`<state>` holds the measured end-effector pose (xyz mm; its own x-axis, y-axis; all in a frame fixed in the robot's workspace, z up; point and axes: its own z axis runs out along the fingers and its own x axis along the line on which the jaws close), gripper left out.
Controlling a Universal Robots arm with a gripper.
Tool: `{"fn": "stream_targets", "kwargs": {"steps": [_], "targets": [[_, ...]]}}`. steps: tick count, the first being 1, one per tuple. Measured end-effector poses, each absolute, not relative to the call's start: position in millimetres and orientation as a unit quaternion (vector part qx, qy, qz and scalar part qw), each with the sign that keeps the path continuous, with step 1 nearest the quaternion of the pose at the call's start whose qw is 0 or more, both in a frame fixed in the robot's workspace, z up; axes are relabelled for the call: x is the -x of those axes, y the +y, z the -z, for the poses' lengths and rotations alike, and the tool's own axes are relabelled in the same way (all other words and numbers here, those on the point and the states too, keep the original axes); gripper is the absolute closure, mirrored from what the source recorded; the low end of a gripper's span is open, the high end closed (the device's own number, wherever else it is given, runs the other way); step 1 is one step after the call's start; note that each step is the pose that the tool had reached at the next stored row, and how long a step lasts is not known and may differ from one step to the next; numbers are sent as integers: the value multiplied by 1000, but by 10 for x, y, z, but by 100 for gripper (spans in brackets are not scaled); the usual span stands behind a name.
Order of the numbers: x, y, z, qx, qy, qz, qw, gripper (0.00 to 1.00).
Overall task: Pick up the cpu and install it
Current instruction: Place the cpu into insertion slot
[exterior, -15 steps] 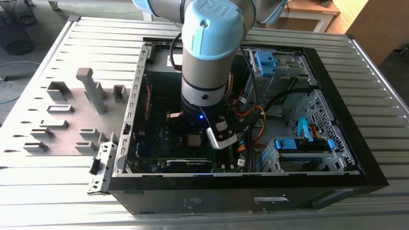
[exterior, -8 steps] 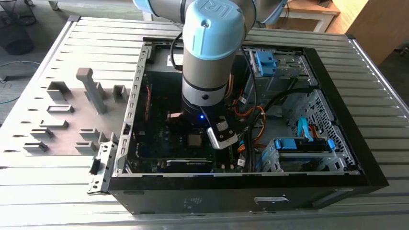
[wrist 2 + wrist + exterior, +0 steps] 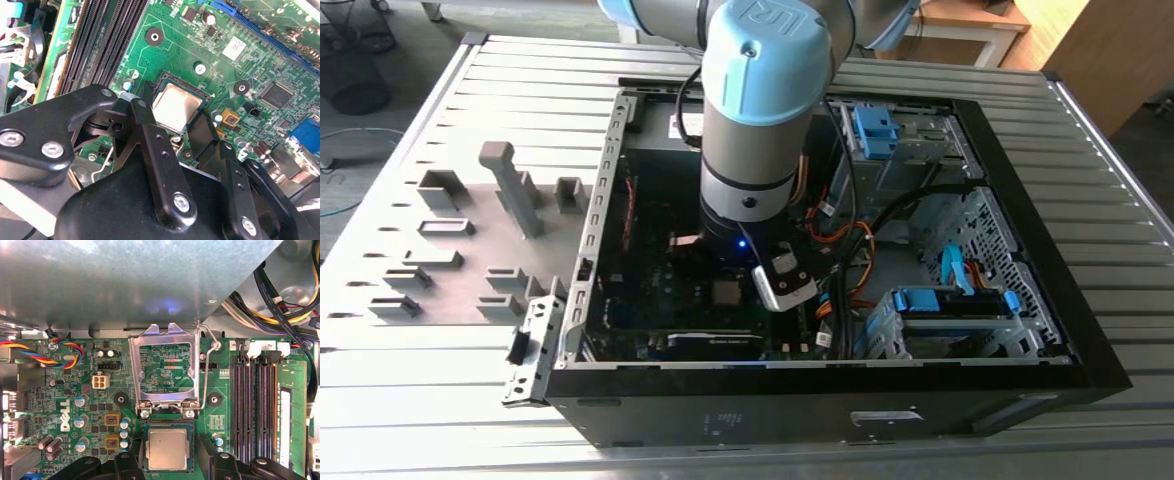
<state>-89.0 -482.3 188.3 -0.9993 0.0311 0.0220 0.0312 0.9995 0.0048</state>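
On the motherboard (image 3: pixel 222 415), spread pincer (image 3: pixel 170 112) flanks seated cpu (image 3: pixel 167 450)

The arm (image 3: pixel 750 120) is a thick silver-grey tube capped with a rounded pale-blue joint cover (image 3: pixel 767 55) that bears raised lettering. A black cable (image 3: pixel 683 110) runs down its side, and a small blue light (image 3: pixel 742 242) glows at the black wrist. The pincer (image 3: pixel 172 112) is matte black, its linked fingers (image 3: pixel 155 150) pinned with silver screws (image 3: pixel 182 202).
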Motion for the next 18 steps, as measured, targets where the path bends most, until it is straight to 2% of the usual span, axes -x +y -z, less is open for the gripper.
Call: {"fn": "stream_targets", "kwargs": {"steps": [10, 18], "targets": [[890, -4823, -2054, 16, -1000, 2, 11, 46], [890, -4823, -2057, 16, -1000, 2, 11, 46]]}}
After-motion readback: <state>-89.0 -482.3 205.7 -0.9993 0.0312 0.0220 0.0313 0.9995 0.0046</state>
